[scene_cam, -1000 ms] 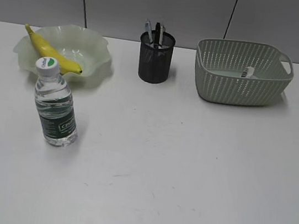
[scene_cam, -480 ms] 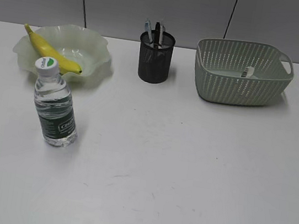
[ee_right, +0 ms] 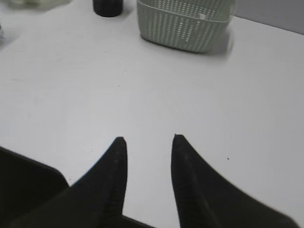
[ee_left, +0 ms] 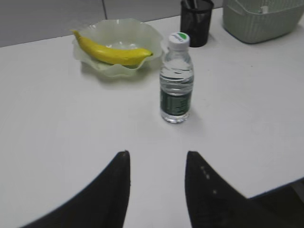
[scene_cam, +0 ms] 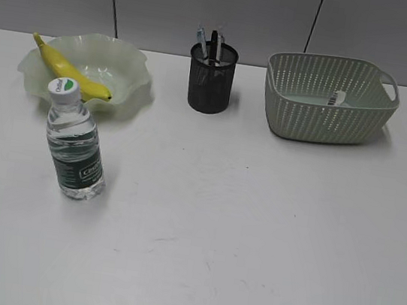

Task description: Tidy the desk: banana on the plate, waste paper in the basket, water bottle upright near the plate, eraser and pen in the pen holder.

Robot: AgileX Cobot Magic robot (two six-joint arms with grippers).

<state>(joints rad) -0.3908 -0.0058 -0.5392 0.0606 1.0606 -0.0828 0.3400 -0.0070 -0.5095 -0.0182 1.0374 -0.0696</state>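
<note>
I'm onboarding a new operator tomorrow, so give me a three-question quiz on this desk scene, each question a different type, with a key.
1. True or false: the water bottle lies on its side.
2. Where is the banana? A) in the basket B) on the plate C) on the bare table
3. Fill in: the pens stand in the black mesh ____.

Key
1. False; it stands upright just in front of the plate.
2. B
3. pen holder

Both the left gripper and the right gripper are open and empty.
</note>
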